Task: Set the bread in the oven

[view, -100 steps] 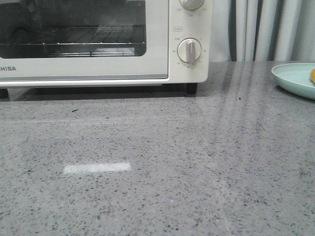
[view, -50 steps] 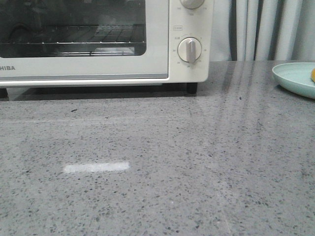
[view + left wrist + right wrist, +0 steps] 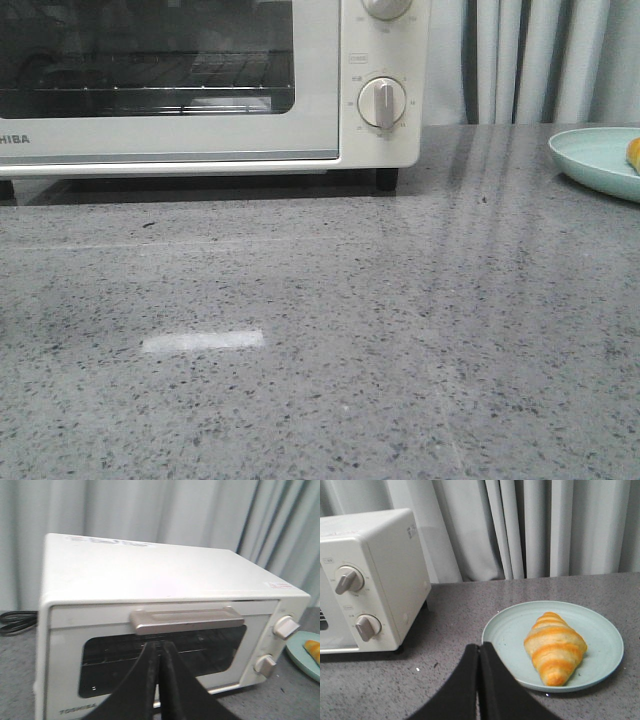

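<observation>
While the oven (image 3: pixel 165 630) door stands closed, we find the bread (image 3: pixel 555 647) lying on the plate (image 3: pixel 600 630), just beyond our right gripper (image 3: pixel 480 652), whose fingers are pressed together on nothing. Our left gripper (image 3: pixel 158 650), likewise closed and empty, sits before the oven handle (image 3: pixel 185 620), apart from it.

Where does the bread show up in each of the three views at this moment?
Front view: only an orange sliver of the bread at the right edge, on the plate.
Left wrist view: a striped end at the right edge, right of the oven.
Right wrist view: in full on the plate, lower right.
Shared landmark: the oven's lower dial, with the plate to its right.
</observation>
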{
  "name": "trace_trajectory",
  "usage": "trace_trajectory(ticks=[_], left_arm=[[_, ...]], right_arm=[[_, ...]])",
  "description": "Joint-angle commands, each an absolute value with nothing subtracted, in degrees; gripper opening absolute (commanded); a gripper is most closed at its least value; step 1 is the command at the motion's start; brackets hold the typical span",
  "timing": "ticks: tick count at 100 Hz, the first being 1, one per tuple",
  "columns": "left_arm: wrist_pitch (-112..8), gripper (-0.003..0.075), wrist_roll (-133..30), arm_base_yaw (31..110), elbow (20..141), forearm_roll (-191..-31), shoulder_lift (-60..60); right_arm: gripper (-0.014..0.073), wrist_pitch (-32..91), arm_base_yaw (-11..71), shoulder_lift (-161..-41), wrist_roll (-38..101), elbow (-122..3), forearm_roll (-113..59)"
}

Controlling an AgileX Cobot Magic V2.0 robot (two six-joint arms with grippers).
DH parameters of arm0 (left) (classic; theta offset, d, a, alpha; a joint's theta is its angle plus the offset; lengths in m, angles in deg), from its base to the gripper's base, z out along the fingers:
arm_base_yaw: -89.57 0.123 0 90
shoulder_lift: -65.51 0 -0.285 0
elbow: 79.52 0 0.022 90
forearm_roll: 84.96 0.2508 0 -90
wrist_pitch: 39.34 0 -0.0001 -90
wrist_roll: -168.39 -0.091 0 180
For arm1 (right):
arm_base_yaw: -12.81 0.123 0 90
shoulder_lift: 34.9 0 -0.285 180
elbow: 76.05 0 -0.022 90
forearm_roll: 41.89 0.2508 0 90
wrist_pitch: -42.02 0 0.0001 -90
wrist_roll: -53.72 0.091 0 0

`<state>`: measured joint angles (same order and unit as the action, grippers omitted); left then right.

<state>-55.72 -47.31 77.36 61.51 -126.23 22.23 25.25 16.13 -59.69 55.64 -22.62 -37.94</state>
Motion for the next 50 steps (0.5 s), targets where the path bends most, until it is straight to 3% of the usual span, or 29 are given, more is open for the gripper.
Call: trace_trajectory(ticks=[1,17,50], left_arm=[[-52.1,-0.0021,-48.7,72.4,66.9,-126.2,16.3],[-47.2,-0.0021,-49.9,66.5,72.1,-125.7,7.3],[-44.7,-0.0021,-49.9,65.7,78.5,-125.7,-5.5]], right_arm=[[-0.0061,29.0,16.2,-62.1,55.0,-24.7,-38.9],[-0.0061,28.5,16.2,-62.1,55.0,-24.7,-38.9],[-0.0061,26.0,16.2,-62.1,55.0,-24.7,-38.9]])
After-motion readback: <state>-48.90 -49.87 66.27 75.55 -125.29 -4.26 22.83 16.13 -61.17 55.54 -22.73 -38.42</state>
